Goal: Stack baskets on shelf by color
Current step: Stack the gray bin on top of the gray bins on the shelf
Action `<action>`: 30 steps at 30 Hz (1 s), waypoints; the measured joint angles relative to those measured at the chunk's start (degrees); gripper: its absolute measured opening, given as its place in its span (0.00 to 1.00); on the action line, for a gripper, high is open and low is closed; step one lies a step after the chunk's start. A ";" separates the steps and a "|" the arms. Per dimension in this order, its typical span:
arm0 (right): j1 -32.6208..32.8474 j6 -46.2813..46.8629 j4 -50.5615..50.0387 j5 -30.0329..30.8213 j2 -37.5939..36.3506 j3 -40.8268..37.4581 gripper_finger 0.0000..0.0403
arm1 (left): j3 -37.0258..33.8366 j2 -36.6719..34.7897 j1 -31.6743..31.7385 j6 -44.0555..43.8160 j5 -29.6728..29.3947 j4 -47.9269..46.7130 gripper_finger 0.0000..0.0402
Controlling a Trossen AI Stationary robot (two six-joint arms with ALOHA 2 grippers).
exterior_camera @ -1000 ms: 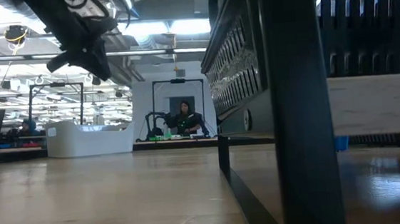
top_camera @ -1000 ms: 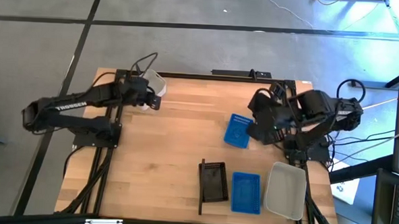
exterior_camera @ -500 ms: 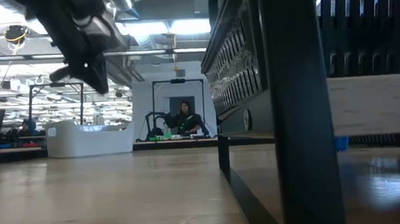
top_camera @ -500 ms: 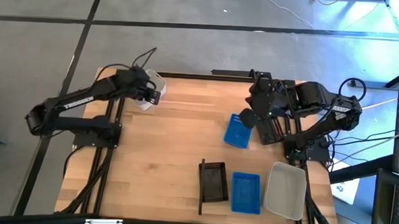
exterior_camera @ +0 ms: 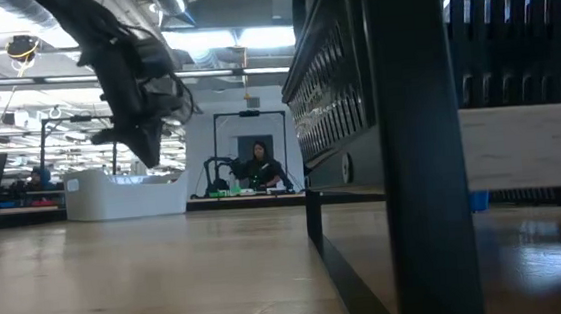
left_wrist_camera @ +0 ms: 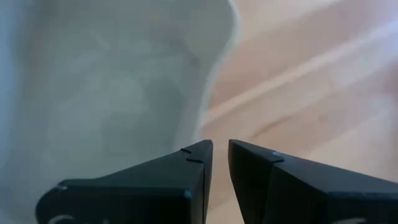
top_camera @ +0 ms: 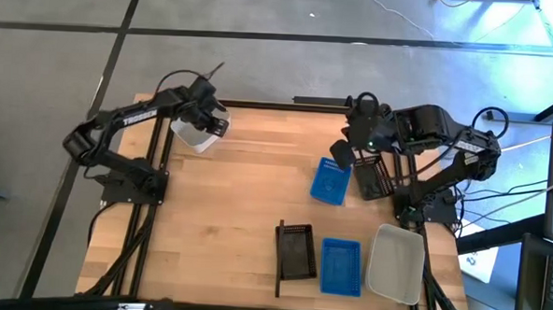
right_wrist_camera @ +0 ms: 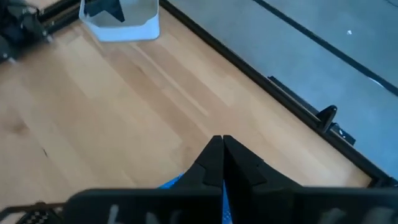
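A translucent white basket (top_camera: 189,138) (exterior_camera: 123,197) (right_wrist_camera: 121,28) rests on its base at the table's far left corner. My left gripper (top_camera: 218,126) (exterior_camera: 148,157) (left_wrist_camera: 221,149) hangs just over its rim, pointing steeply down. Its fingers stand a narrow gap apart, with only bare wood showing between them. My right gripper (top_camera: 342,158) (right_wrist_camera: 222,146) is shut and empty, raised above the far end of a blue basket (top_camera: 329,183) (right_wrist_camera: 171,183) lying on the table right of centre. A black slotted basket (top_camera: 374,178) stands beside the blue one, under the right arm.
At the near edge a black basket (top_camera: 298,249), a blue one (top_camera: 340,267) and a white one (top_camera: 395,263) stand in a row beside the shelf's thin black bar (top_camera: 278,260) (exterior_camera: 422,166). Bare tabletop (top_camera: 228,200) lies between them and the arms.
My left arm has swung toward the table's far edge, and its gripper has sunk and tipped down toward the white basket, which has stayed in place. My right gripper has drifted toward the far edge and rolled, uncovering the black basket beside the blue one.
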 joint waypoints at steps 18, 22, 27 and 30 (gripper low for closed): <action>-3.78 -5.78 -0.15 -5.80 0.00 0.00 0.00 | 1.03 4.48 -1.88 4.89 -5.93 -1.48 0.11; -4.52 -5.84 -0.15 -5.83 0.00 0.00 0.00 | 1.03 5.28 -1.87 5.50 -5.84 -2.16 0.11; -4.81 -7.29 -0.15 -6.07 0.00 0.00 0.00 | 1.03 6.97 -1.87 5.88 -5.85 -2.12 0.11; -4.79 -7.35 -0.15 -6.10 0.00 0.00 0.00 | 1.03 8.42 -1.89 5.93 -5.85 -2.16 0.11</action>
